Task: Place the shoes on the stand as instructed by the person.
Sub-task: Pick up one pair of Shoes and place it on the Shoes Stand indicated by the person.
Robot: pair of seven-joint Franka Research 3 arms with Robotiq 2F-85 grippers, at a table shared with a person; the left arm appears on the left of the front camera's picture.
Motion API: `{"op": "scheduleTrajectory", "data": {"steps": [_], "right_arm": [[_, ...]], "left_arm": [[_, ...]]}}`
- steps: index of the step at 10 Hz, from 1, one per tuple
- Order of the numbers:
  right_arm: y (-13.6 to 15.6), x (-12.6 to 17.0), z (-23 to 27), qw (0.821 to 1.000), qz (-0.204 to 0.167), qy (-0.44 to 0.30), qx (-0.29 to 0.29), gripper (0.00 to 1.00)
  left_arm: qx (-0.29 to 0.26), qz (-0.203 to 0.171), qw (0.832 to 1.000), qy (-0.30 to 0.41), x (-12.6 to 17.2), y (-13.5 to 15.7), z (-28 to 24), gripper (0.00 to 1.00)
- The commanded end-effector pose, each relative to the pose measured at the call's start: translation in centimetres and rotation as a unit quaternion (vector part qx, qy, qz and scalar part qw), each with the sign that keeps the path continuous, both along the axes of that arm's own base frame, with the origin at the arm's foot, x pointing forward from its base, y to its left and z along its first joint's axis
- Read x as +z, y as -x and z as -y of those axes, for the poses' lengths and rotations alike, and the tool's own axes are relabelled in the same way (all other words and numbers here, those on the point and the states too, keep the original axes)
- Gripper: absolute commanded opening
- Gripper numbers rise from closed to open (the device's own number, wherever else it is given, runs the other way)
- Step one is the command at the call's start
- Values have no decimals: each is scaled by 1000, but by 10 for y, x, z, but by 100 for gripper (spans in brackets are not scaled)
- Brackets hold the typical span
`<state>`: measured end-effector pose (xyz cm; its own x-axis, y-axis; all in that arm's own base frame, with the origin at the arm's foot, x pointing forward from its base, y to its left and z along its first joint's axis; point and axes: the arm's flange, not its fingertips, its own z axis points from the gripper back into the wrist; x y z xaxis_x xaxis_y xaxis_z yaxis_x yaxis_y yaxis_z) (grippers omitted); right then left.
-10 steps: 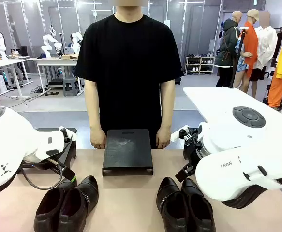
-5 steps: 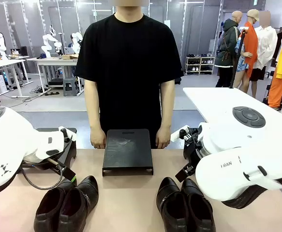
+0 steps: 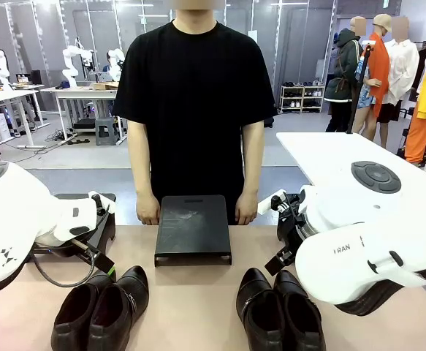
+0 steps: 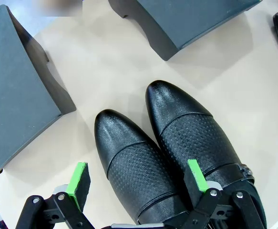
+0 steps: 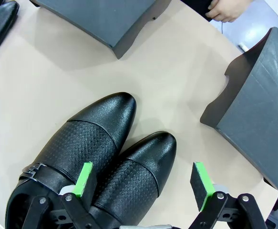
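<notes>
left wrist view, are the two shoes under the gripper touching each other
Touching. The left wrist view shows one shoe and the other shoe pressed side to side behind the toes, with no table showing between them there.

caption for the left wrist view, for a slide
Open left gripper poised over a pair of dark perforated dress shoes on the beige table, a dark stand beyond the toes.

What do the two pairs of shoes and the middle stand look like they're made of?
The left pair of shoes and the right pair of shoes: likely black leather, with glossy smooth toes, dimpled panels behind them, and a metal-looking buckle. The middle stand: matte dark grey, probably plastic, faintly scuffed; uncertain.
</notes>
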<state>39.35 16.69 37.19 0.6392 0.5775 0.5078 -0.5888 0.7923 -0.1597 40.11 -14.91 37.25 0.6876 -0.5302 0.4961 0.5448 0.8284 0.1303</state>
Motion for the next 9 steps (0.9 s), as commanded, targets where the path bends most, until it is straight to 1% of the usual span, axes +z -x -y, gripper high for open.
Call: {"op": "scheduleTrajectory", "data": {"steps": [1, 2, 3, 4, 5, 6, 7, 8, 9], "right_arm": [[0, 0, 0, 1000, 0, 0, 0, 100], [-2, 21, 6, 1000, -11, -14, 3, 100], [-2, 45, 13, 999, -30, -20, 7, 100], [0, 72, 24, 998, -46, -52, 12, 100], [2, 93, 34, 995, -58, -77, 13, 100], [6, 108, 48, 993, -57, -102, -1, 100], [13, 119, 63, 986, -78, -146, 10, 100], [25, 130, 86, 971, -107, -214, 20, 100], [37, 137, 107, 952, -121, -277, 37, 100]], "left_arm": [[0, 0, 1000, 0, 0, 0, 0, 100], [9, -17, 1000, -2, 15, -3, 3, 100], [7, -36, 999, 4, 34, -4, 2, 100], [-10, -59, 998, 28, 58, -1, -4, 100], [-26, -84, 993, 76, 78, 2, -12, 100], [-45, -129, 983, 124, 94, 3, -24, 100], [-63, -163, 972, 158, 112, 7, -38, 100], [-78, -182, 960, 200, 128, 14, -61, 100], [-89, -199, 945, 244, 138, 19, -84, 100]]}}
